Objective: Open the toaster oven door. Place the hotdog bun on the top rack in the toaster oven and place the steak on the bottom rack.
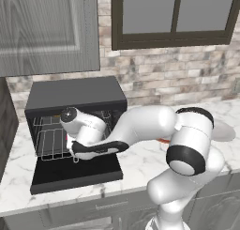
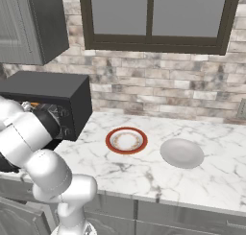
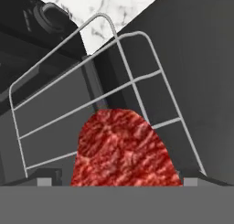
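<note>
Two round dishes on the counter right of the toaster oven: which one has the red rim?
The plate nearer the toaster oven has the red rim and a pale centre; the dish farther right is plain grey.

The white arm rises from its base at the near edge of the surface, bends at a dark-banded elbow and stretches leftward, low over the surface's left part. Its wrist turns so the tool (image 1: 76, 155) points down and to the left. In the hand view the two dark finger tips sit apart at the bottom, with a red piece between them.
</note>
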{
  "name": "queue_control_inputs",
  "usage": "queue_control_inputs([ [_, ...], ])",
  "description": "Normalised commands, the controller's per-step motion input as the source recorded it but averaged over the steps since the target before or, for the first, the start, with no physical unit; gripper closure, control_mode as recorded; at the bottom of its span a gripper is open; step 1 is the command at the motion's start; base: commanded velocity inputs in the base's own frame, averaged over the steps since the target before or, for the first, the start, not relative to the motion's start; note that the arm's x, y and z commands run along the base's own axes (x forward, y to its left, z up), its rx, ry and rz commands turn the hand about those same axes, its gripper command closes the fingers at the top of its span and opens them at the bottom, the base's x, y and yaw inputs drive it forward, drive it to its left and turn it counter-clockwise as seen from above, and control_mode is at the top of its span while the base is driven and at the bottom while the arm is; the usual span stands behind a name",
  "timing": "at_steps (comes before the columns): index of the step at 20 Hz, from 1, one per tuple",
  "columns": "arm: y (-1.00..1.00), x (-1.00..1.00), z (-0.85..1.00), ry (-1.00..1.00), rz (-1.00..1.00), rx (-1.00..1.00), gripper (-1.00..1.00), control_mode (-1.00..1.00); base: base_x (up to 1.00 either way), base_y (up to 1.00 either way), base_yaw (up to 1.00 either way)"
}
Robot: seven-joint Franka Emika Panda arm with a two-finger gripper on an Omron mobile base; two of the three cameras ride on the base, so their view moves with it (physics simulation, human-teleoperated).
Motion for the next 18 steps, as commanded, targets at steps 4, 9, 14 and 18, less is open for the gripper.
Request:
queue_control_inputs([
  [4, 0.01, -0.03, 0.25, -0.03, 0.00, 0.08, -1.00, -1.00, 0.00, 0.00, 0.00],
  [9, 0.02, -0.34, 0.19, -0.03, 0.00, 0.06, -1.00, -1.00, 0.00, 0.00, 0.00],
  [14, 0.04, -0.82, 0.21, 0.00, -0.01, 0.09, -1.00, -1.00, 0.00, 0.00, 0.00],
  [18, 0.00, -0.83, 0.26, 0.00, -0.11, 0.12, -1.00, -1.00, 0.00, 0.00, 0.00],
])
